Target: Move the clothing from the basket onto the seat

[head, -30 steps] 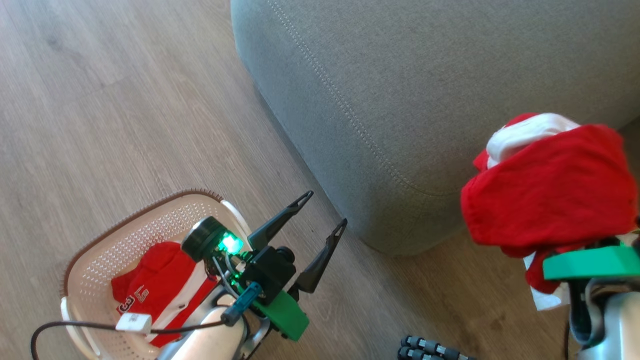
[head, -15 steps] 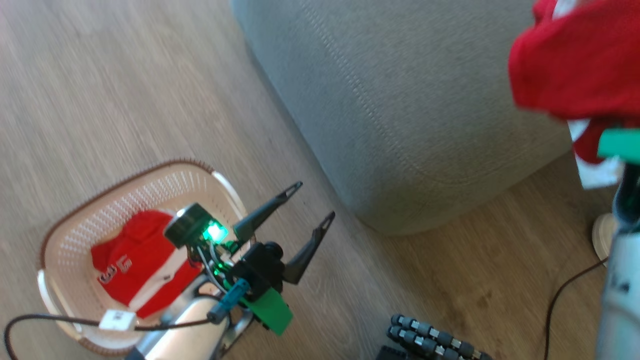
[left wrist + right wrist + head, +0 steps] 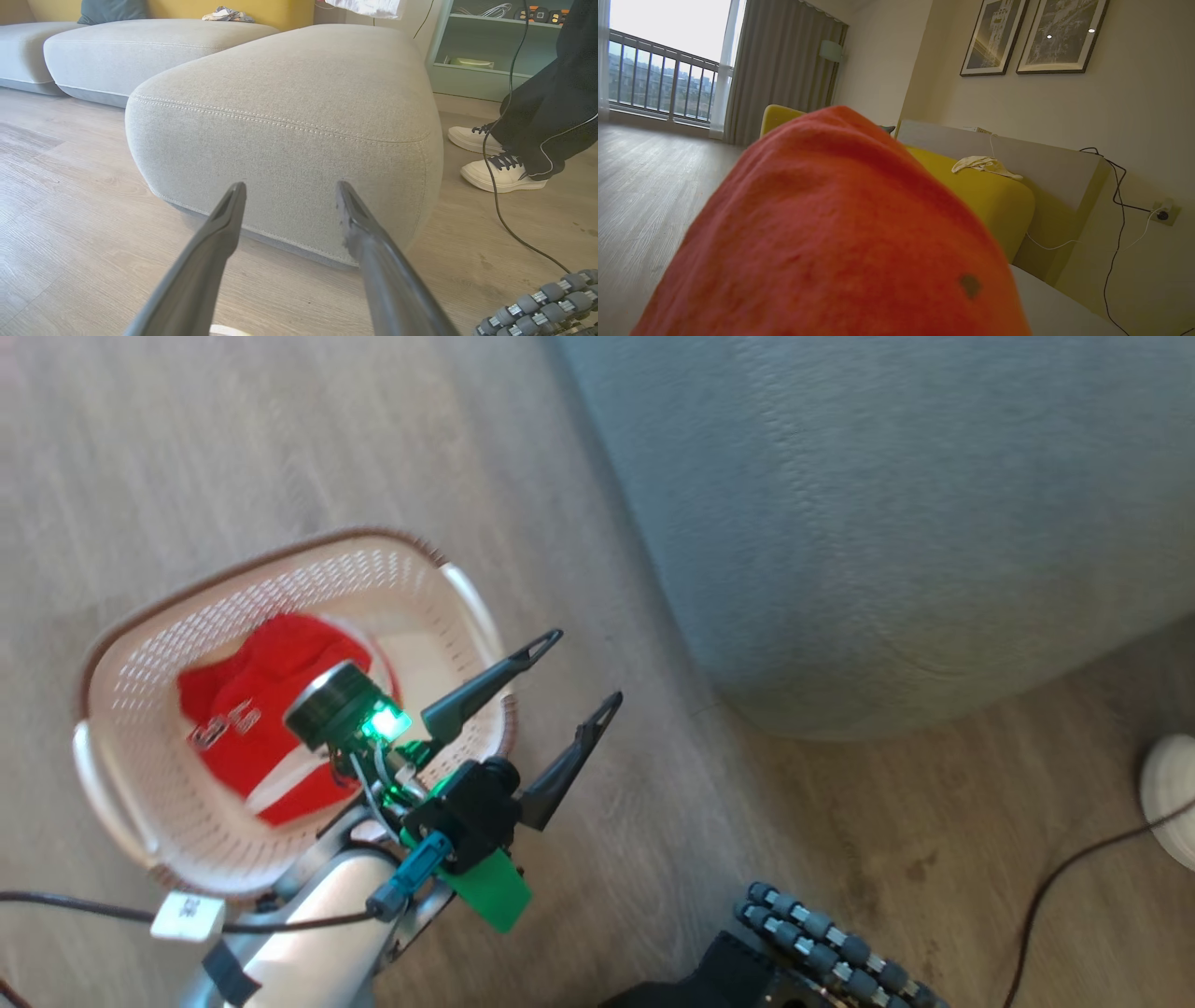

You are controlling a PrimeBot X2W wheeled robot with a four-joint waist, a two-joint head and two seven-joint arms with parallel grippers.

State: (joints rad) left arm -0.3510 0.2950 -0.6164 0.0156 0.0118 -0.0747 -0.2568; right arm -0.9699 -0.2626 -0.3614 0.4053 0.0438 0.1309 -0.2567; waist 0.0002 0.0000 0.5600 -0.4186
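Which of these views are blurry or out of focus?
Head view: motion blur throughout, the seat seam barely showing. Left wrist view: crisp seat, the left tool softer up close. Right wrist view: the red garment is a close blur, wall pictures behind sharp.

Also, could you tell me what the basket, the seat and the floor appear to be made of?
The basket looks like matte cream plastic: walls pierced with rows of small holes, brown woven-look rim. The seat seems covered in grey woven fabric, with a pale stitched seam. The floor shows matte wood grain in planks, wood or laminate; I cannot tell which.
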